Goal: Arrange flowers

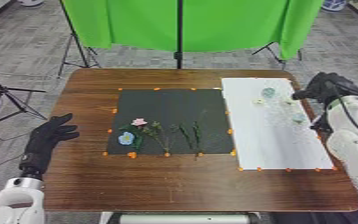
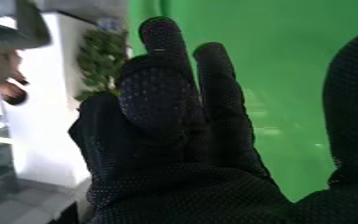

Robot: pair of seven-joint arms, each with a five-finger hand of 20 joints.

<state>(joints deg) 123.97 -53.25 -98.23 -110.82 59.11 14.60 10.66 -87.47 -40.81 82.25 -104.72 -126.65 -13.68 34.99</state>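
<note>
In the head view my right hand [image 1: 328,86] is beside the white sheet's right edge, over the table's right side, holding nothing that I can see. Its black glove [image 2: 184,145] shows large in the right wrist view, fingers extended and empty. My left hand [image 1: 51,132] is open at the table's left edge. On the black mat [image 1: 153,107] lie a pink flower [image 1: 139,122], a blue flower [image 1: 127,138] and several green stems [image 1: 186,135]. Small pale flowers and a pale green piece [image 1: 268,92] rest on the white sheet [image 1: 278,145].
Orange markers line the mat and the sheet on the brown table [image 1: 149,185]. Beyond the far edge hangs a green cloth [image 1: 140,30] on a black stand [image 1: 180,40]. Tripods stand on the floor at the left and behind.
</note>
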